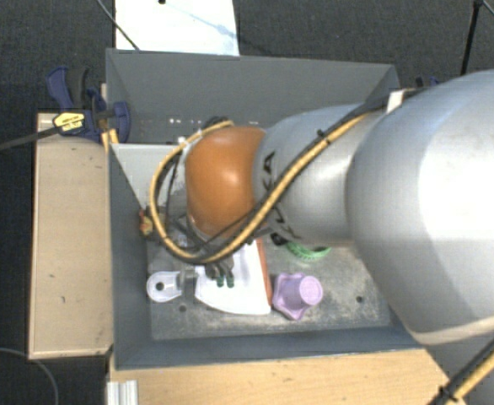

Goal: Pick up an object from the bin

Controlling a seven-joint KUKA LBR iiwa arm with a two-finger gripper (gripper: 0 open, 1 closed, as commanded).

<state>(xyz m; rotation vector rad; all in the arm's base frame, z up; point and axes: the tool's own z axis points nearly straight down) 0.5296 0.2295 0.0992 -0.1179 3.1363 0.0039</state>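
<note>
your gripper [217,270] sits low toward the front of the bin [230,91], right under the orange wrist cover [222,180]. whether it is spread or closed, you cannot tell from here. its dark tip meets the left edge of a flat white piece [240,294] with an orange-red side, which is probably the thing in reach. just to the left lies a pale part with a ring end [164,287], and a purple cup [298,294] lies on its side just to the right.

to do this step well, settle squarely on one edge of the white piece and check the grip before lifting, because flat things slip.

the arm covers the middle of the bin, and a green thing [308,250] peeks out beneath it, too hidden to name.
</note>
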